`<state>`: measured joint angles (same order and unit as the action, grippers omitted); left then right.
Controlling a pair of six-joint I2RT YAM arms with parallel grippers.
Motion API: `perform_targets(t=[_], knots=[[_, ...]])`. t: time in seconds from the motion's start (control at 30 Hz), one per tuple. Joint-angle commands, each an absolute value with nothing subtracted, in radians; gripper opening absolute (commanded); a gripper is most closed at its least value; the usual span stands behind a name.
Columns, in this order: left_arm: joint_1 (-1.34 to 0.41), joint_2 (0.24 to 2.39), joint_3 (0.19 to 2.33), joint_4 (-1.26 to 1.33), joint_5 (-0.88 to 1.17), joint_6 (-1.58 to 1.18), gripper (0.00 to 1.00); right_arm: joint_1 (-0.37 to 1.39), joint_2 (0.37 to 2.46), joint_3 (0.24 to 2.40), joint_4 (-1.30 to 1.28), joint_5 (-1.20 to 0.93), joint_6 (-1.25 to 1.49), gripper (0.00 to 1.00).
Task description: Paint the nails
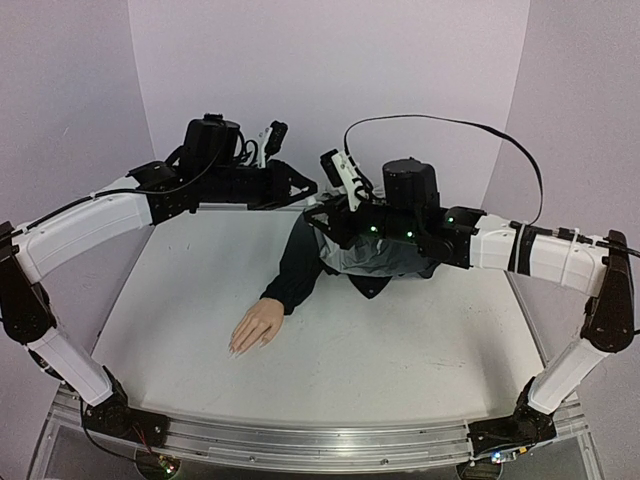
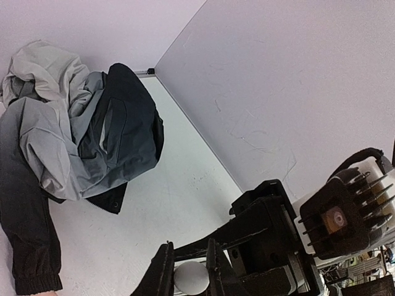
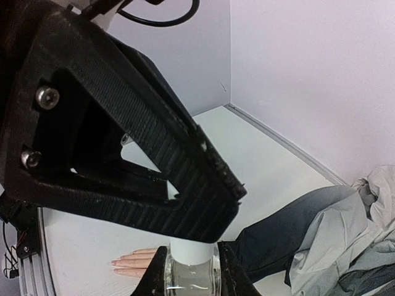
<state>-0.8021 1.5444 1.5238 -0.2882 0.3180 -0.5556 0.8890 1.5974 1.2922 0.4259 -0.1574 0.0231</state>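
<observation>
Only the wrist views show the grips: the left gripper (image 2: 189, 262) is clamped on the white knob cap (image 2: 190, 279), and the right gripper (image 3: 192, 262) on the bottle (image 3: 191, 280). From above, the left arm (image 1: 90, 225) and right arm (image 1: 540, 250) are seen bent inward, meeting over the jacket (image 1: 385, 262). The nails (image 1: 236, 349) are found low on the table (image 1: 420, 350), well apart from both.

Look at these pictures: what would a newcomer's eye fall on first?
Over the table's far side, the right gripper holds a small clear bottle while the left gripper pinches its white cap. Nearer, a flesh-coloured mannequin hand in a dark sleeve lies palm down.
</observation>
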Motion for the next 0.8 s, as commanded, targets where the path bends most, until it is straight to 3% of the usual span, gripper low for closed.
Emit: perform_targets(t=[0.0,0.13,0.2,0.4,0.47,0.57,0.77], knots=[[-0.801,1.553,1.558,-0.259,0.347,-0.552,0.11,0.899,1.590,1.356,0.508,-0.152,0.034,0.00],[-0.802,1.565,1.561,-0.256,0.406,-0.515,0.07,0.896,1.576,1.349,0.521,-0.203,0.038,0.00],[-0.801,1.575,1.563,-0.231,0.514,-0.461,0.01,0.876,1.566,1.349,0.524,-0.339,0.036,0.00],[-0.802,1.569,1.593,-0.182,1.120,-0.156,0.00,0.782,1.558,1.364,0.608,-1.272,0.109,0.00],[-0.802,1.536,1.579,-0.163,1.189,-0.095,0.00,0.782,1.572,1.385,0.621,-1.396,0.166,0.00],[-0.802,1.511,1.582,-0.157,1.239,-0.048,0.00,0.782,1.565,1.374,0.622,-1.426,0.199,0.00],[-0.802,1.525,1.600,-0.149,1.224,-0.088,0.00,0.782,1.509,1.309,0.620,-1.246,0.176,0.00]])
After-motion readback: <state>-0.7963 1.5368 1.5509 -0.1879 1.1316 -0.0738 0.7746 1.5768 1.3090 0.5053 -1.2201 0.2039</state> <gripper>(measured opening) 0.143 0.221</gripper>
